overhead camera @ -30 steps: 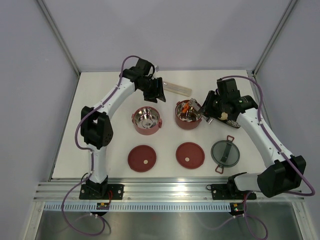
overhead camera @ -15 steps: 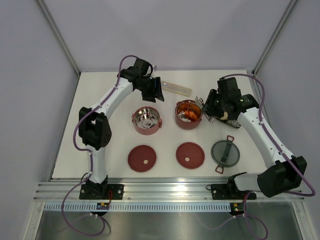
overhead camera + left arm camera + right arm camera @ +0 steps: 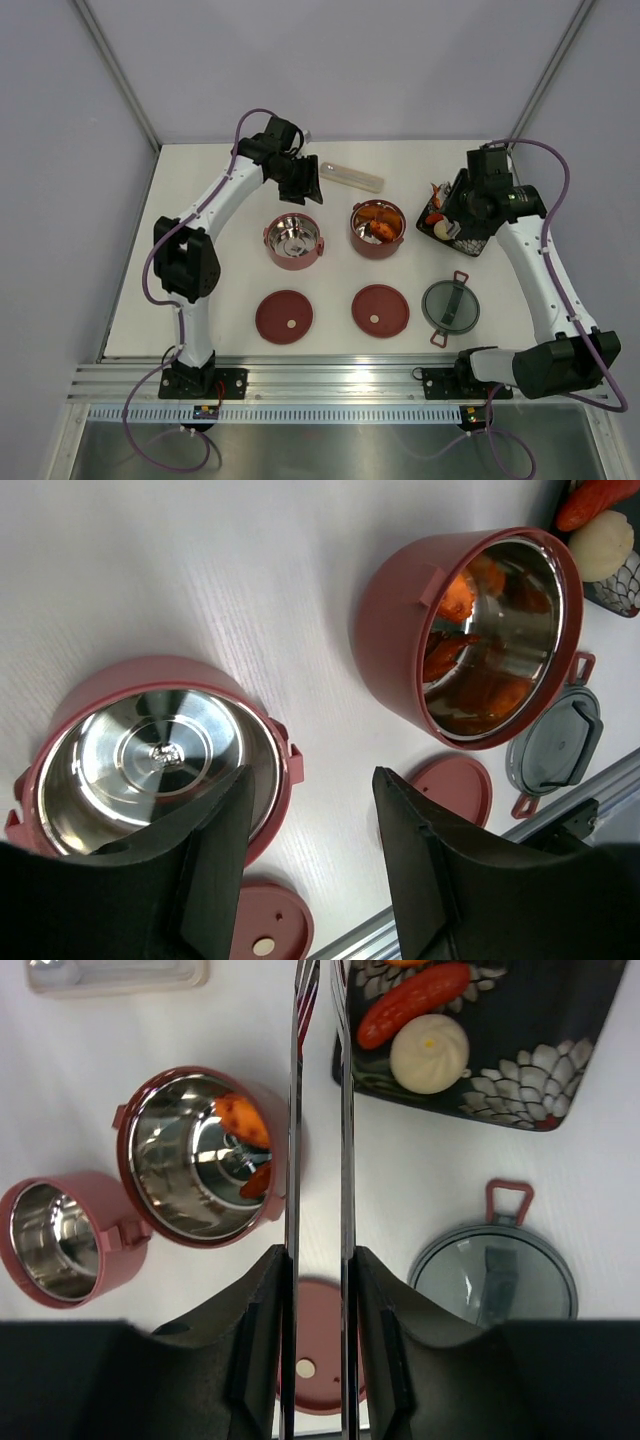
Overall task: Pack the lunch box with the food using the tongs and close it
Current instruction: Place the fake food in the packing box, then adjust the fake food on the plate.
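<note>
Two bowls stand side by side in the middle of the worktop (image 3: 330,275): the left bowl (image 3: 293,240), and the right bowl (image 3: 377,232) with food pieces (image 3: 380,218) in it. Before each lies a lid, the left disc lid (image 3: 284,316) and the right disc lid (image 3: 380,310). The top lid (image 3: 450,305) lies to their right. The case (image 3: 356,178) lies behind the bowls. The tray (image 3: 520,1070) sits right of the right bowl, carrying a bun (image 3: 428,1053) just beside a longer piece (image 3: 412,1004). The tongs (image 3: 293,1160), in the right pincer (image 3: 318,1260), reach over the tray.
</note>
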Available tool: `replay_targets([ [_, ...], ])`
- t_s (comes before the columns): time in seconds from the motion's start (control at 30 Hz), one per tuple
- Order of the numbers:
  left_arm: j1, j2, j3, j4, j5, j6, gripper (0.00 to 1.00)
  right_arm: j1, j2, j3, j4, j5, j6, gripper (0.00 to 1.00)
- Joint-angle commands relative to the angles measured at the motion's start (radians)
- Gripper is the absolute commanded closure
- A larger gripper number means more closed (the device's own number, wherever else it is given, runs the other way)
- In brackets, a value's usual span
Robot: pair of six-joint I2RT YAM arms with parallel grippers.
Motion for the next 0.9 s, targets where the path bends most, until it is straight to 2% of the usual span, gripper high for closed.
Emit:
replay_targets([
  [0.0, 0.006, -0.098, -0.001, -0.018, -0.056, 0.049, 0.45, -0.076, -0.058, -0.034, -0.002, 0.011, -0.033, 0.61],
  [0.23, 0.006, -0.120, -0.027, -0.022, -0.067, 0.056, 0.45, -0.175, -0.067, -0.101, 0.016, -0.003, -0.056, 0.61],
  [0.43, 0.005, -0.135, -0.024, -0.024, -0.093, 0.050, 0.45, -0.179, -0.055, -0.137, 0.052, -0.041, -0.051, 0.61],
  [0.87, -0.021, -0.133, -0.025, -0.022, -0.124, 0.043, 0.44, -0.179, 0.029, -0.095, 0.094, -0.104, -0.064, 0.61],
])
